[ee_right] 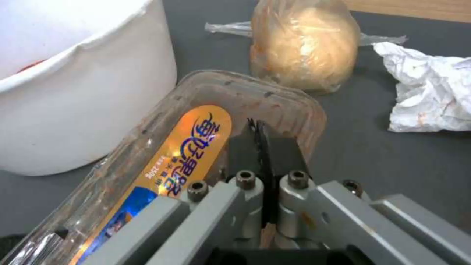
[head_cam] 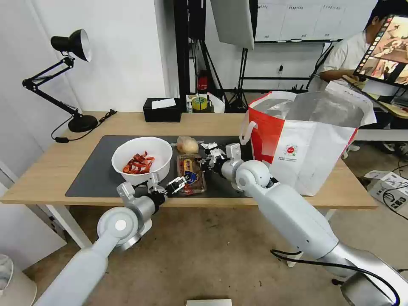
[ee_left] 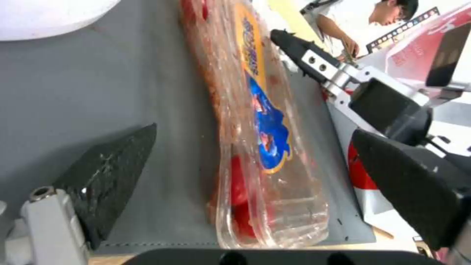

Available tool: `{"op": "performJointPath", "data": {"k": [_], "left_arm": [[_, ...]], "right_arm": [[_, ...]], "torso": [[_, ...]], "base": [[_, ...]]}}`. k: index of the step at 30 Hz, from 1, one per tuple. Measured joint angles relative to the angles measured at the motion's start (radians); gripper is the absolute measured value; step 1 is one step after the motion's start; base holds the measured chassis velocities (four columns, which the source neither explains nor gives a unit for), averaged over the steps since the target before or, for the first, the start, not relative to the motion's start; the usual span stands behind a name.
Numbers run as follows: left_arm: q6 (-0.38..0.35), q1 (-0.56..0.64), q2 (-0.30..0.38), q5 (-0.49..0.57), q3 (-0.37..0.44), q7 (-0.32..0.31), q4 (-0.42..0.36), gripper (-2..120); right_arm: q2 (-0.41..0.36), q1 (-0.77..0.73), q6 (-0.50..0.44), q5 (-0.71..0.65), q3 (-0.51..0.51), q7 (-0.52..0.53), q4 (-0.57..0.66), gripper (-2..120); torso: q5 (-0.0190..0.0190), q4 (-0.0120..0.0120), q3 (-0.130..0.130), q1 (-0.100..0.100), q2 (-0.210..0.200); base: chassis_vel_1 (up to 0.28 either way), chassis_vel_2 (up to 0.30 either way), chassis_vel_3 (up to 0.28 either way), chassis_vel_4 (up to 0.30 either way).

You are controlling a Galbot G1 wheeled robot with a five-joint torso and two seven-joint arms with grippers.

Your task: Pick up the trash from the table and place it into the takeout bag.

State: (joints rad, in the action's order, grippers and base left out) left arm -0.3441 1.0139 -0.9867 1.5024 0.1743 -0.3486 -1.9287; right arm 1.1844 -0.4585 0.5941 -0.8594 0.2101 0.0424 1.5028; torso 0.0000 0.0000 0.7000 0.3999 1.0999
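- Tray (head_cam: 191, 174): on the mat between bowl (head_cam: 142, 158) and bag (head_cam: 306, 140).
- Right gripper (ee_right: 258, 127): fingers pressed together over the tray's far rim; a pinch on the rim is unconfirmed.
- Left gripper (head_cam: 170, 185): spread wide at the near end.
- Advice: lift level, scraps may spill.
- Hidden: the tray's contents blur.

White bowl (head_cam: 142, 159) with red shells (head_cam: 138, 164) on dark grey mat (head_cam: 91, 174). Clear tray (head_cam: 191, 173) just beside bowl, orange-and-blue label, red scraps. Beige bag (head_cam: 187, 145) and white tissue (ee_right: 432, 92) behind tray. Takeout bag (head_cam: 304, 142) white and red, silver lining, round red logo. Table (head_cam: 38, 178) light wood.
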Motion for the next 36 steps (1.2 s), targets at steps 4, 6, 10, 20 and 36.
{"op": "performJointPath", "data": {"k": [4, 6, 10, 20, 36], "left_arm": [[-0.001, -0.006, 0.000, 0.009, -0.004, -0.014, 0.005, 100], [-0.007, -0.013, 0.001, 0.018, -0.009, -0.024, 0.009, 100], [-0.016, -0.020, 0.001, 0.025, -0.011, -0.029, 0.014, 100], [-0.021, -0.025, 0.000, 0.028, -0.016, -0.033, 0.020, 100], [-0.030, -0.028, 0.005, 0.031, -0.023, -0.053, 0.018, 74]], "right_arm": [[0.000, 0.000, 0.000, -0.001, 0.000, 0.001, 0.002, 0], [-0.001, 0.000, 0.001, -0.001, 0.000, 0.001, 0.003, 0], [-0.001, 0.000, 0.001, -0.002, 0.000, 0.003, 0.005, 0], [0.001, -0.005, 0.001, -0.002, -0.001, 0.004, 0.010, 0], [0.005, -0.013, 0.001, 0.001, -0.006, 0.007, 0.010, 0]], "torso": [[0.0000, 0.0000, 0.000, 0.000, 0.000], [0.0000, 0.0000, 0.000, 0.000, 0.000], [0.0001, 0.0000, 0.000, 0.000, 0.000], [0.0000, 0.0001, 0.000, 0.000, 0.000], [-0.0001, -0.0001, 0.000, 0.000, 0.000]], "base": [[0.000, 0.000, 0.000, 0.000], [0.000, 0.000, 0.000, 0.000], [0.000, 0.000, 0.000, 0.000], [0.000, 0.000, 0.000, 0.000], [0.000, 0.000, 0.000, 0.000]]}}
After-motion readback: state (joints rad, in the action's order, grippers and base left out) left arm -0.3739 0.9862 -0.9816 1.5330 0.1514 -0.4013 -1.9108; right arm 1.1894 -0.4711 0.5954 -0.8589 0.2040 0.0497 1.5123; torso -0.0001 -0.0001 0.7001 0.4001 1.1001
